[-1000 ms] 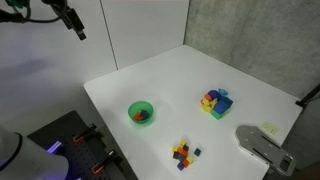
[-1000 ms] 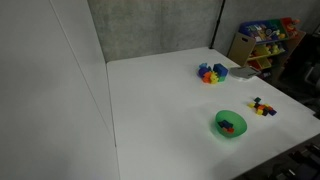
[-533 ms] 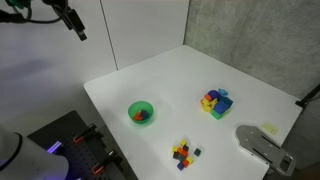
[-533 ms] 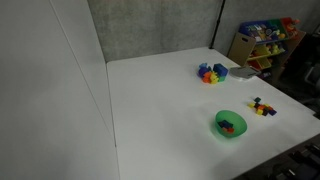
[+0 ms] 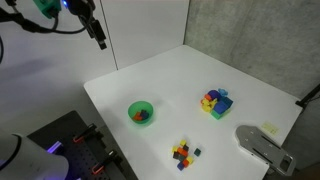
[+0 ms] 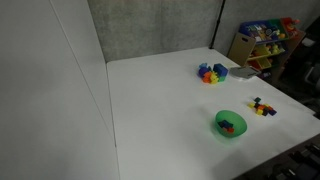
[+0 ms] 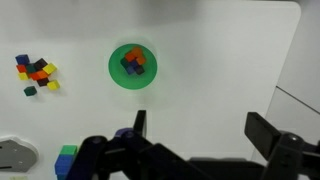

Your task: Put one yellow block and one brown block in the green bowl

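Observation:
The green bowl [image 5: 141, 112] stands on the white table and shows in both exterior views [image 6: 230, 124] and in the wrist view [image 7: 132, 66]. It holds a few small blocks, orange-red and dark blue ones among them. A loose cluster of small blocks [image 5: 183, 153], yellow, red and dark, lies apart from it, also in the wrist view [image 7: 34, 72]. My gripper [image 5: 100, 40] is high above the table's left part, a little to the side of the bowl. In the wrist view its fingers [image 7: 200, 135] are wide apart and empty.
A stack of larger coloured blocks [image 5: 215, 102] sits towards the table's right side [image 6: 211, 73]. A grey rounded object [image 5: 258, 145] lies at the table's near right corner. A shelf with toys [image 6: 262, 42] stands beyond the table. Walls lie behind.
My arm has swung to the right and slightly down in the exterior view. The bowl and blocks have not moved.

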`<state>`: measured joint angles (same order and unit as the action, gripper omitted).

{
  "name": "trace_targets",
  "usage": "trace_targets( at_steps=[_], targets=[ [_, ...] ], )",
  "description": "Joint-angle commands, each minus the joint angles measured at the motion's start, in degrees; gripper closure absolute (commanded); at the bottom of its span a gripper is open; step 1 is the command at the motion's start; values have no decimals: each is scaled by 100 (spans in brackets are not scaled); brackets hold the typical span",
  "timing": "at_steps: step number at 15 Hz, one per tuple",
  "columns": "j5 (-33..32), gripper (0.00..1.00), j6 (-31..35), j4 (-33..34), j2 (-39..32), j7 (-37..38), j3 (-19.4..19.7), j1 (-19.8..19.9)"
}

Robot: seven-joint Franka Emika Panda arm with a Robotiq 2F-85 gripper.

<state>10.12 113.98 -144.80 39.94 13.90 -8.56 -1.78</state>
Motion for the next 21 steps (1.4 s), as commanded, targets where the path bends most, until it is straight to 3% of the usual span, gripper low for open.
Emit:
trace_targets(
  at_steps=[1, 12, 18, 21],
  targets=[
    [-297, 0, 344, 74, -653, -195, 288, 259],
    [-447, 0, 2031, -85, -3108, -1220, 1357, 731],
    [-1048, 0, 3425, 60, -4583, -924, 1685, 1060],
    [-1038, 0, 3866, 222, -5214, -898, 1859, 1134]
  ],
)
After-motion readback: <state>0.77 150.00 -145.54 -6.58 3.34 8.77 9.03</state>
